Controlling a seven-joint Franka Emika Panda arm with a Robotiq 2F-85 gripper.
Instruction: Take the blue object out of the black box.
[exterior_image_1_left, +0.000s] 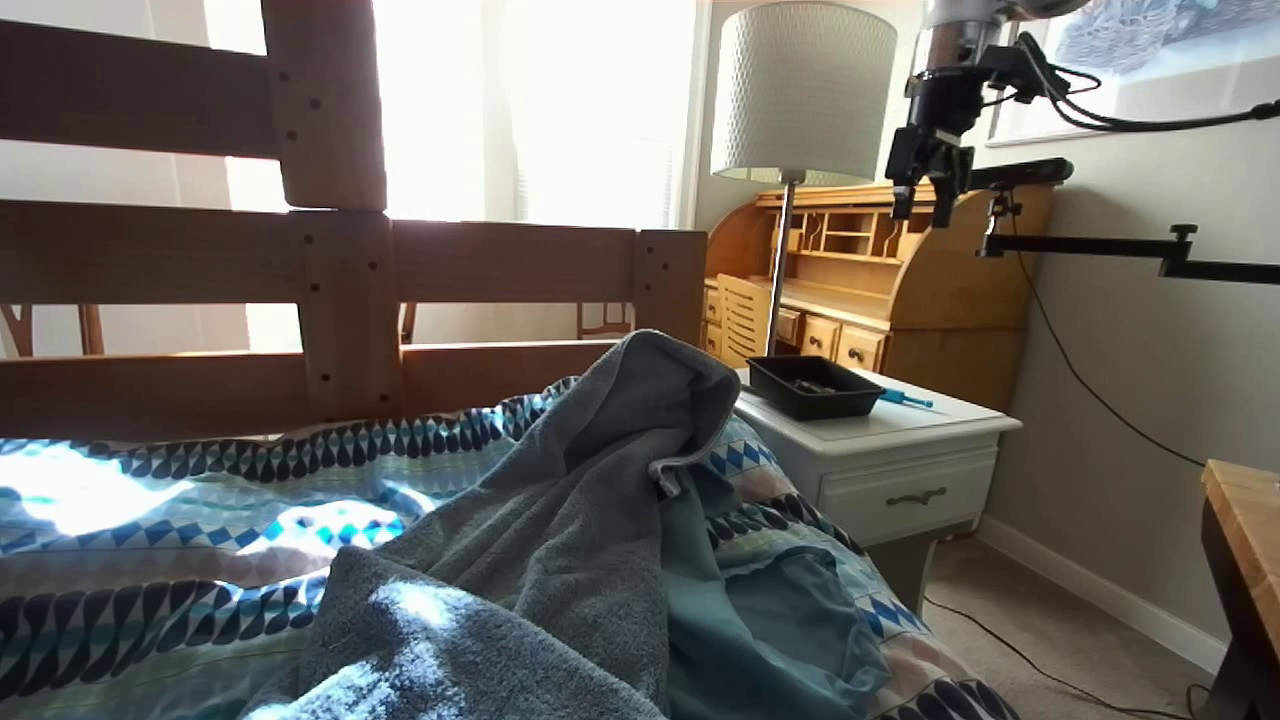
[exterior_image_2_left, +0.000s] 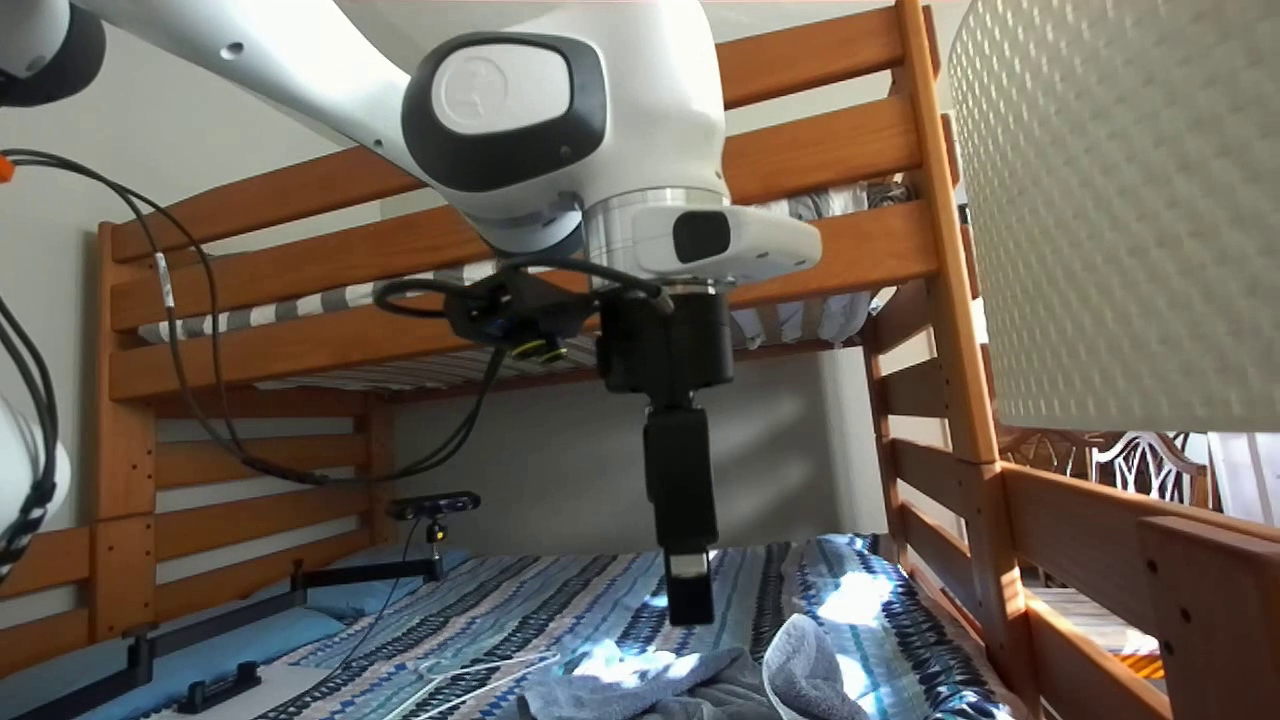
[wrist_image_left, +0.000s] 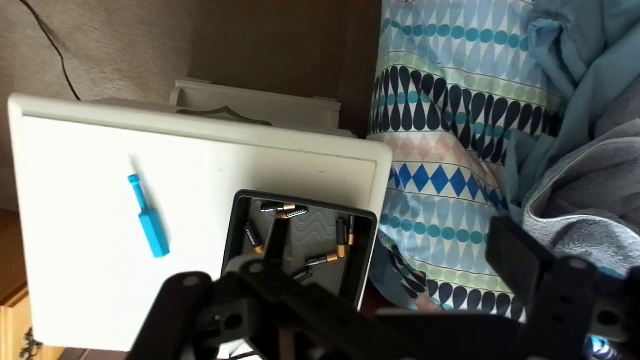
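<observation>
Wrist view: blue object (wrist_image_left: 149, 220) outside black box (wrist_image_left: 315, 230), picture-left of spread, empty gripper (wrist_image_left: 392, 243); long axis roughly across finger-opening line.

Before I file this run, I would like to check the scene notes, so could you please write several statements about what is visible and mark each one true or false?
1. The blue object lies on the white nightstand, outside the black box. True.
2. The black box is empty. False: several batteries lie in it.
3. A gray cloth lies on the bed. True.
4. The gripper is open, with nothing between its fingers. True.
5. The blue object is closer to the bed than the black box is. False: the black box is the closer of the two.
6. The gripper reaches down into the black box. False: it is raised clear above it.
</observation>
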